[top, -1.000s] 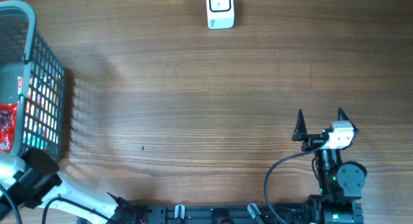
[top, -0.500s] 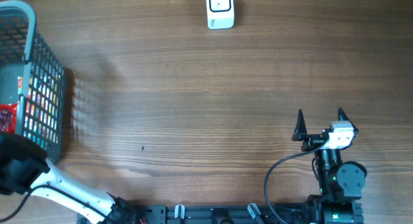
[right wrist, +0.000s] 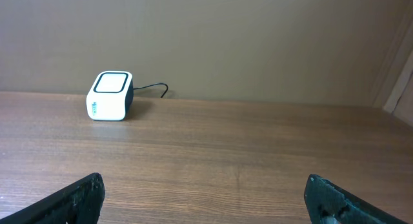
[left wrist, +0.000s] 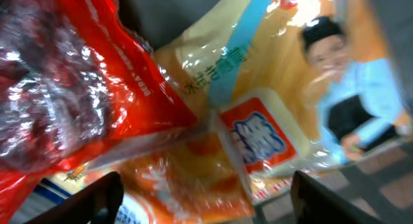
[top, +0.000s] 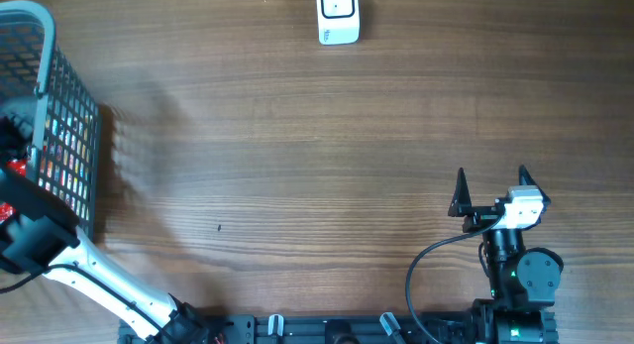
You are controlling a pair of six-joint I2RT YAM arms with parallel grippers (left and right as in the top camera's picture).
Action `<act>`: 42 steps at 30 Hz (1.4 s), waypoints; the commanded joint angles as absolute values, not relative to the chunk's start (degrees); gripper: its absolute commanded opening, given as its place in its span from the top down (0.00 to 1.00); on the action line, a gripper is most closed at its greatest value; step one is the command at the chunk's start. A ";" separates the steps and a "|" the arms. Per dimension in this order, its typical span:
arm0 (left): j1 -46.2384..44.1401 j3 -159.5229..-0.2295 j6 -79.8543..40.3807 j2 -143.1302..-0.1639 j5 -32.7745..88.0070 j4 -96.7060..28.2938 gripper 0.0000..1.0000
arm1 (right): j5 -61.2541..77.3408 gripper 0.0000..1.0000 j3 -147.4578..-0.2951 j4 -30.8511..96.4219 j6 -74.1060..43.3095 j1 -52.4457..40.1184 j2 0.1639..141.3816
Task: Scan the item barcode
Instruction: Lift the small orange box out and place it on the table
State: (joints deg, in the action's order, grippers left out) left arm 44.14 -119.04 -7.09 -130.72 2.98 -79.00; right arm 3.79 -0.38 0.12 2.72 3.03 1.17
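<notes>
Leaning over the grey mesh basket (top: 69,156) at the table's (top: 297,166) left edge, the left arm (top: 99,280) has its wrist down among the goods, and from overhead its tool end is lost at the edge of the picture. The wrist camera shows the left gripper (left wrist: 206,188) with its two dark fingers far apart at the bottom corners of the view, holding nothing, and crinkled snack packets fill the space beyond them. A red packet (left wrist: 71,88) lies at the left, overlapping a yellow packet (left wrist: 258,114) that carries a blue stripe and an orange label. Further right a printed photo of a man with dark hair shows, blurred, and whether it belongs to that same packet cannot be told. The items therefore lie inside the basket, well apart from the white scanner (top: 338,15), which stands at the far middle of the table with its cable trailing behind it. The right gripper (top: 491,180) sits low at the near right with its jaws spread wide and empty, pointed toward the scanner across bare wood.
</notes>
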 commanded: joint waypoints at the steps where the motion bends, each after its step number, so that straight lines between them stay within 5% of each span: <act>1: 44.14 -114.26 -6.39 -131.26 0.67 -76.66 0.05 | 3.42 0.00 -0.30 -0.05 3.01 2.70 0.80; 4: 44.14 -113.65 -6.39 -131.26 0.58 -76.01 0.15 | 3.42 0.01 -0.30 -0.05 3.01 2.70 0.80; 6: 44.14 -113.67 -6.42 -131.26 0.58 -76.09 0.60 | 3.40 0.00 -0.30 -0.05 3.01 2.70 0.80; 7: 44.14 -113.84 -6.42 -131.15 0.58 -76.36 0.71 | 3.40 0.00 -0.30 -0.05 3.01 2.70 0.80; 13: 44.14 -126.58 -9.54 -129.01 0.60 -83.72 0.96 | 3.42 0.00 -0.30 -0.05 3.01 2.70 0.80; 16: 44.14 -140.40 -16.82 -125.47 1.45 -88.62 0.96 | 3.40 0.00 -0.30 -0.05 2.98 2.70 0.80; 25: 39.79 -148.14 -27.42 -106.02 36.23 -87.79 0.96 | 3.40 0.00 -0.30 -0.05 2.98 2.70 0.80; 29: 21.82 -145.53 -15.40 -105.82 31.22 -96.51 0.96 | 3.40 0.00 -0.30 -0.05 2.98 2.70 0.80; 34: -1.39 -130.08 -15.66 -108.60 13.74 -95.70 0.96 | 3.40 0.00 -0.30 -0.05 2.98 2.70 0.80; 39: -14.41 -101.93 -18.76 -110.08 10.57 -79.99 0.96 | 3.40 0.00 -0.30 -0.05 3.01 2.70 0.80; 41: -17.12 -91.92 -21.39 -110.08 10.50 -69.45 0.82 | 3.40 0.00 -0.30 -0.05 2.96 2.70 0.80; 42: -17.78 -89.19 -21.50 -110.08 10.41 -66.15 0.67 | 3.40 0.00 -0.30 -0.05 2.98 2.70 0.80</act>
State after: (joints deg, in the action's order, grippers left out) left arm -15.90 -96.62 -18.72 -110.61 12.23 -71.29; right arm 3.79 -0.38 0.12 2.72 3.03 1.17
